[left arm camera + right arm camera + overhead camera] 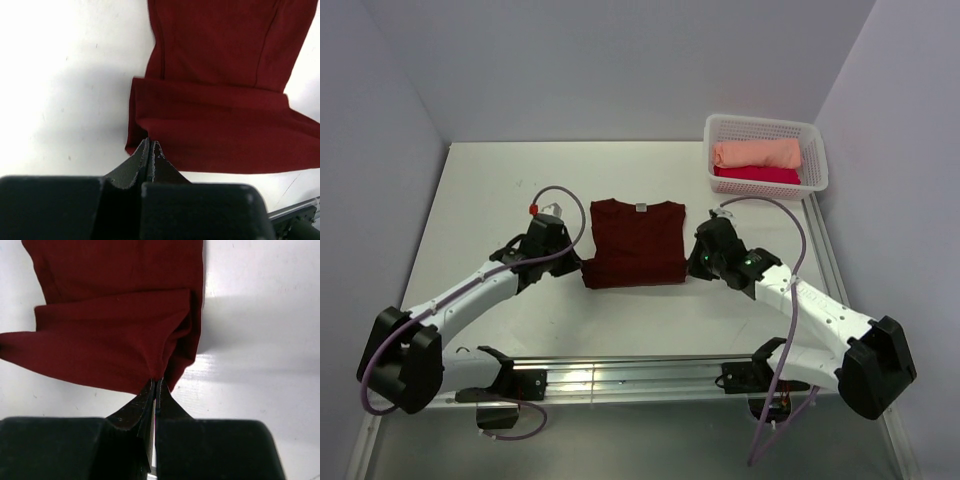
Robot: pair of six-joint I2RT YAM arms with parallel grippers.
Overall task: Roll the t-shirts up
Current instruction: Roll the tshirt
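Observation:
The dark maroon t-shirt (635, 243) lies on the white table, its grey neck label (641, 208) at the far edge and its near part folded over into a band. My left gripper (582, 262) is at the band's near left corner. In the left wrist view the jaws (151, 143) are shut, with the tips on the edge of the shirt (215, 100). My right gripper (688, 262) is at the near right corner. In the right wrist view it (156, 381) is shut on the shirt (115, 315), which puckers toward the tips.
A white basket (817, 150) stands at the back right and holds a rolled peach shirt (756, 154) and a crimson one (756, 175). A metal rail (620, 375) runs along the table's near edge between the arm bases.

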